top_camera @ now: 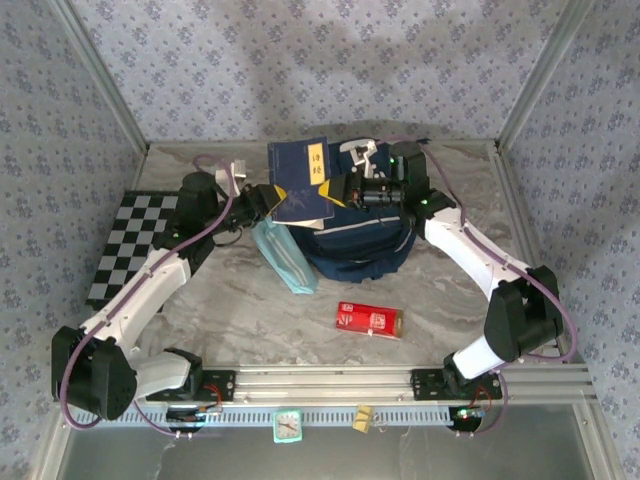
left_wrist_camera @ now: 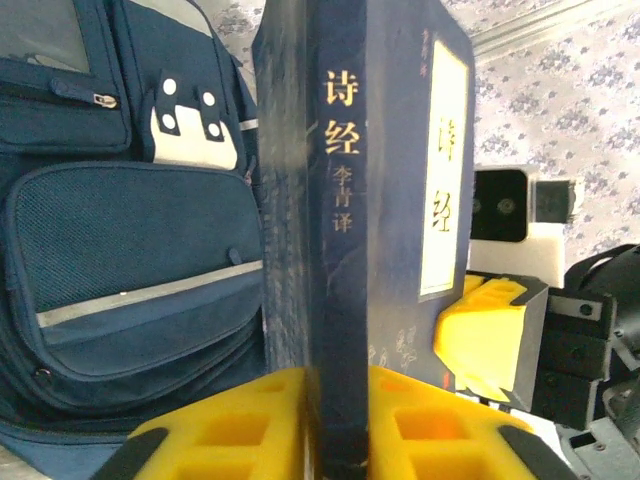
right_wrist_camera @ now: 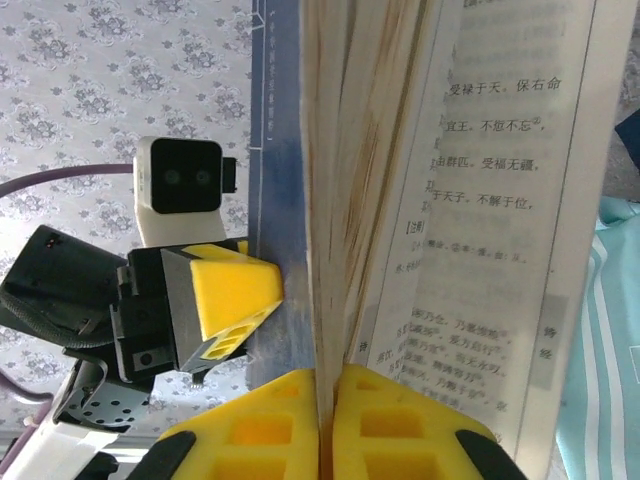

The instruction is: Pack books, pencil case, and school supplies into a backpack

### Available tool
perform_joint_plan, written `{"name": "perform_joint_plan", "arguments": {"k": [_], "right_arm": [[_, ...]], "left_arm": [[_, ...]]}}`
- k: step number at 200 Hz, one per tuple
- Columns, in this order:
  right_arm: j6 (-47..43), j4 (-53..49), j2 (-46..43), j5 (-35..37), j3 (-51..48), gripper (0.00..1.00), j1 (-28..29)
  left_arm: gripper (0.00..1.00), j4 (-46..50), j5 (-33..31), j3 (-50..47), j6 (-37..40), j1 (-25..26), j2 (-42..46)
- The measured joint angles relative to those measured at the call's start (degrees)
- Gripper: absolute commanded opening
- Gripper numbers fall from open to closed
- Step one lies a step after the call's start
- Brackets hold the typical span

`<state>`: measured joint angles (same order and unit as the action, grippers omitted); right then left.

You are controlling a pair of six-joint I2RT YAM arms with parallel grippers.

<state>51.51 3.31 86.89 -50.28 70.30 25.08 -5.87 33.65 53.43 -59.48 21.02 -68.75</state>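
Grip: the left pincer [left_wrist_camera: 340, 425] has its yellow pads closed on the lower spine of a navy blue paperback book [left_wrist_camera: 360, 230]. The right pincer [right_wrist_camera: 325, 425] is pinched shut on the page block of the same book, and one printed leaf fans loose beside it.

Position: the book stands upright in the air between the two arms. In the top view it is over the rear of the large navy blue fabric backpack [top_camera: 365, 250].

Materials: the book has a matte, scuffed cover, gilt spine characters and a cream label. The backpack is soft cloth with a mesh front pocket, a thin white stripe and pale grey buckle patches.

Progress (judgement): packing is under way and this book is not yet inside. Whether other books are already in the bag cannot be told.

Left to pack: the pale blue-teal soft zip pouch [top_camera: 285, 258] lies on the grey marbled worktop [top_camera: 450, 300], just beside the backpack. The small red oblong box [top_camera: 368, 319] lies nearer the arm bases, apart from the backpack.
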Motion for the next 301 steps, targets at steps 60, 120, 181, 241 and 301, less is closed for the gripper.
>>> {"name": "perform_joint_plan", "arguments": {"k": [60,120,181,241,301], "right_arm": [[-2.8,-5.9,0.0,2.0,-1.6,0.86,-1.6],[6.2,3.0,3.1,-0.6,-5.5,0.92,-0.6],[17.4,17.5,4.6,-2.4,-5.6,0.73,-0.2],[14.8,13.8,2.1,-2.4,-5.6,0.60,-1.9],[14.1,12.0,0.6,-2.1,-6.2,0.59,-2.9]], "left_arm": [[0.00,-3.4,-1.2,0.0,-3.0,0.1,-0.7],[0.00,-9.6,-3.5,0.0,-6.5,2.4,-4.0],[0.00,-10.1,-5.0,0.0,-5.7,2.7,-5.0],[0.00,-5.2,-7.0,0.3,-1.9,2.7,-5.0],[0.00,-2.8,-7.5,0.6,-0.1,2.8,-5.0]]}}
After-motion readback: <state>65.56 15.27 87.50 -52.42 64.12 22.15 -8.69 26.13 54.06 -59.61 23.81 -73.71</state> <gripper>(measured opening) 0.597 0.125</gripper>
